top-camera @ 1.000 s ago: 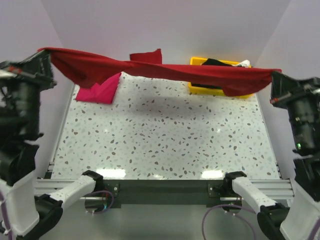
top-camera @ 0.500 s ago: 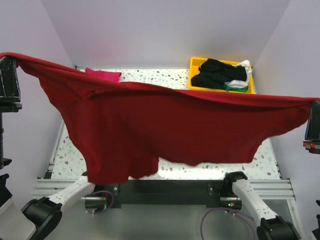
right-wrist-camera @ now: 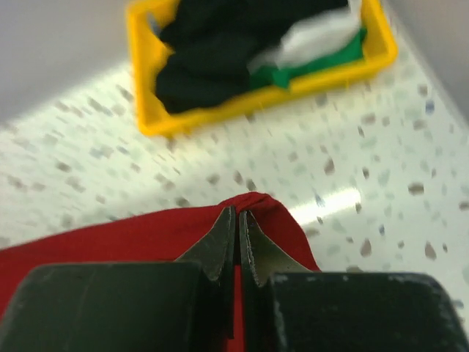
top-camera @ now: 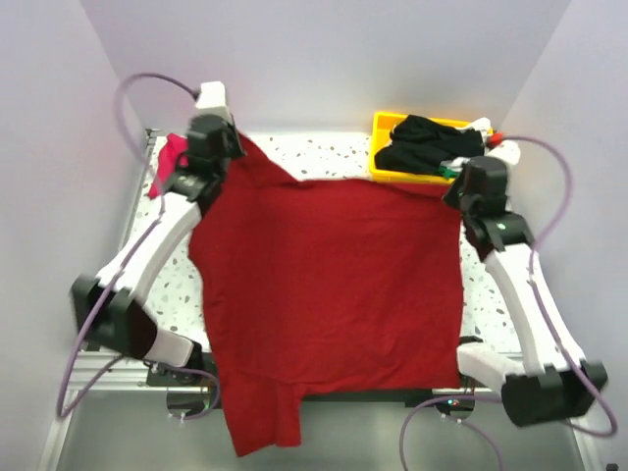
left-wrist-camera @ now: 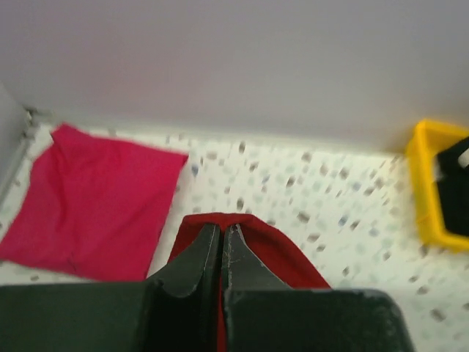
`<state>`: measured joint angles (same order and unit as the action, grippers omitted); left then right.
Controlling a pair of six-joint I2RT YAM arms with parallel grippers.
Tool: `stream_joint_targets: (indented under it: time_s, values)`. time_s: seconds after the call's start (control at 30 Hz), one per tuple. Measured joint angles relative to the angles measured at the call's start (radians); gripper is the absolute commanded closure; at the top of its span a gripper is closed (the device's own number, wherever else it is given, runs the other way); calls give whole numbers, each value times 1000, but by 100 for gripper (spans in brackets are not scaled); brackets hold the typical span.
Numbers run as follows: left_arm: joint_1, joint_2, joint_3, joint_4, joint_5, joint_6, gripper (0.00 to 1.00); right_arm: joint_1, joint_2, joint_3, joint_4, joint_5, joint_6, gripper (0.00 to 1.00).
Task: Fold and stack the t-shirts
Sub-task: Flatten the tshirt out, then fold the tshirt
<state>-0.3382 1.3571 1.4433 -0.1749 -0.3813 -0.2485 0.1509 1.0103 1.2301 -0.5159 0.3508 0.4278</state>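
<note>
Top external: dark red t-shirt (top-camera: pixel 329 294) is held spread out in the air over the speckled table (top-camera: pixel 167 280), its far edge running from 11 to 2 o'clock, and a sleeve end droops past the near table edge at 7 o'clock. Left gripper (top-camera: pixel 228 149) sits on the far-left corner, right gripper (top-camera: pixel 461 191) on the far-right corner. Magenta t-shirt (top-camera: pixel 175 152) peeks out at 10 o'clock behind the left arm. Yellow tray (top-camera: pixel 378 123) at 1 o'clock holds black shirts (top-camera: pixel 422 142).

Left wrist: jaws pressed together, pinching a small raised fold of the red cloth (left-wrist-camera: pixel 278 253). The magenta shirt lies flat at 9 o'clock, apart from the fold, and the tray rim shows at 3 o'clock.

Right wrist: jaws likewise closed on a peaked fold of red fabric (right-wrist-camera: pixel 110 242). The tray lies beyond at 12 o'clock with black, white (right-wrist-camera: pixel 322 37) and green (right-wrist-camera: pixel 322 62) cloth piled inside.

Judgement: the shirt is light, limp and non-fragile, so it will sag and crease wherever unsupported. Hold it at corners or seams with both arms and keep the edge taut. The overhanging sleeve may drag the cloth off the table edge once it is laid down.
</note>
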Motion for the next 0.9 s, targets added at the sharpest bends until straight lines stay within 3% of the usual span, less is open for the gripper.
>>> stream_joint_targets:
  time_s: [0.07, 0.17, 0.4, 0.7, 0.9]
  values:
    - [25, 125, -104, 51, 43, 4, 100, -20, 88, -114, 29, -8, 16, 100]
    - [56, 318, -127, 85, 95, 5, 100, -88, 227, -221, 109, -74, 47, 100]
    - [74, 618, -53, 156, 166, 5, 100, -132, 537, -219, 284, -156, 48, 100]
    - [74, 629, -34, 193, 172, -6, 100, -132, 584, -166, 330, -164, 26, 100]
    - [74, 463, -218, 185, 172, -72, 100, -132, 547, -165, 290, -154, 8, 100]
